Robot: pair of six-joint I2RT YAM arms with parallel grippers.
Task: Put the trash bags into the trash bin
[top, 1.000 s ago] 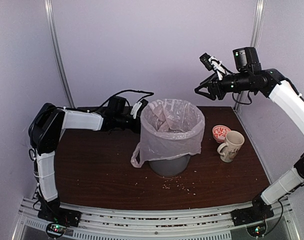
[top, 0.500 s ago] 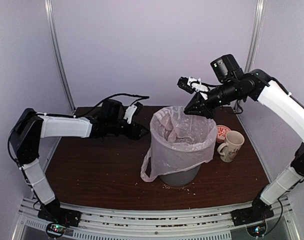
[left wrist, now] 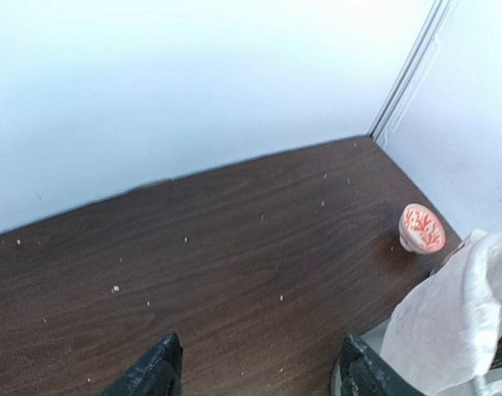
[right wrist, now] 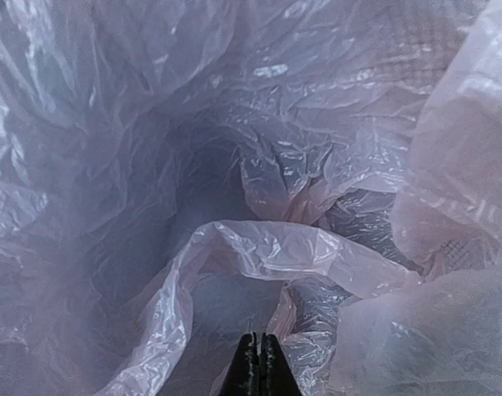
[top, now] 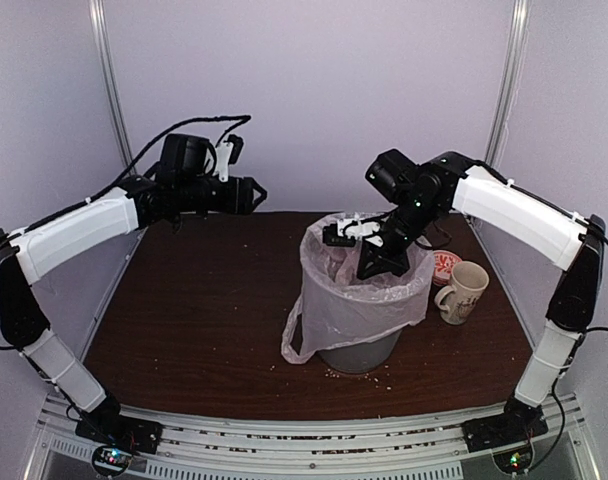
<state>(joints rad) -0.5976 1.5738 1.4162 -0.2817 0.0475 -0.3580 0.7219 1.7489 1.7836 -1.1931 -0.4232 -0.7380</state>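
The trash bag (top: 352,292), thin pinkish-white film, lines the grey trash bin (top: 359,350) at the table's centre. Its edge is folded over the rim and one loop handle hangs down the left side. My right gripper (top: 372,268) reaches down into the bin's mouth. In the right wrist view its jaws (right wrist: 258,363) are shut with nothing visible between them, just above wrinkled film and a loop of the bag (right wrist: 259,243). My left gripper (top: 252,193) hovers open, high above the table to the left of the bin. Its wrist view shows the bag (left wrist: 461,318) at the lower right.
A cream patterned mug (top: 464,292) stands right of the bin, with a small red-and-white cup (top: 442,265) (left wrist: 421,228) behind it. Crumbs are scattered over the dark wooden table (top: 194,320). Metal posts stand at both back corners.
The right arm swung from high at the back right down into the bin's mouth, and its jaws closed. The left arm pulled away from the bin, up and leftward. The bin shifted slightly right.
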